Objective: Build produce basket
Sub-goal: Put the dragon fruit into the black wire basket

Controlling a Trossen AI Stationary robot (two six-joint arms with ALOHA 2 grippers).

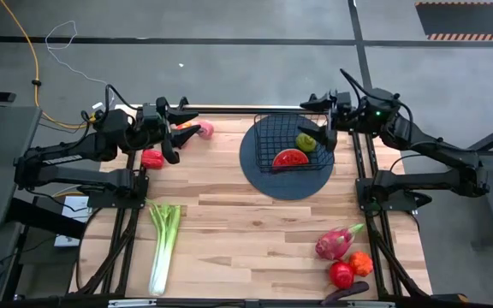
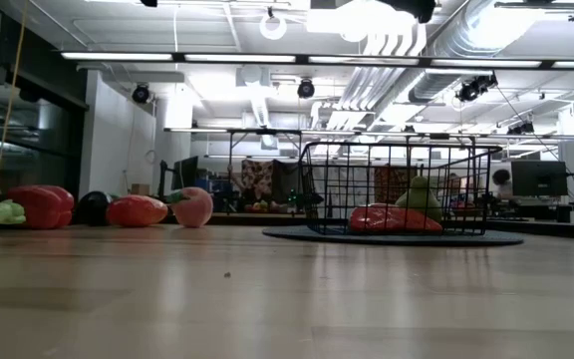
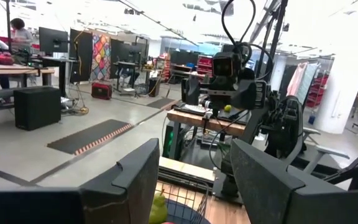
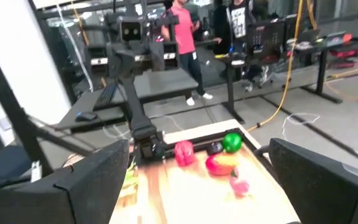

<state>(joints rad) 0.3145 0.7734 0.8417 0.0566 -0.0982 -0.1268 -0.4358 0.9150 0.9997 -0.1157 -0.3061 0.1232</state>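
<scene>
The black wire basket (image 1: 274, 128) stands on its dark round base (image 1: 259, 175) at the table's far middle. In it lie a red piece (image 1: 291, 158) and a green piece (image 1: 305, 142). My left gripper (image 3: 194, 180) hangs open and empty, high over the far left; a pink piece (image 1: 204, 129) and a red piece (image 1: 152, 158) lie on the table by it. My right gripper (image 4: 197, 180) hangs open and empty by the basket's far right corner. Celery (image 1: 163, 244) lies at the near left. Dragon fruit (image 1: 336, 242), an orange piece (image 1: 362, 261), a red piece (image 1: 341, 274) and an eggplant (image 1: 346, 293) lie at the near right.
Bare wood runs across the table's middle between the celery and the near-right produce. Both arms' frames stand along the table's left and right edges. In the low view a bit of my right gripper shows at the top edge; basket (image 2: 397, 189) and loose produce (image 2: 138, 210) rest on the tabletop. People stand in the room beyond the table.
</scene>
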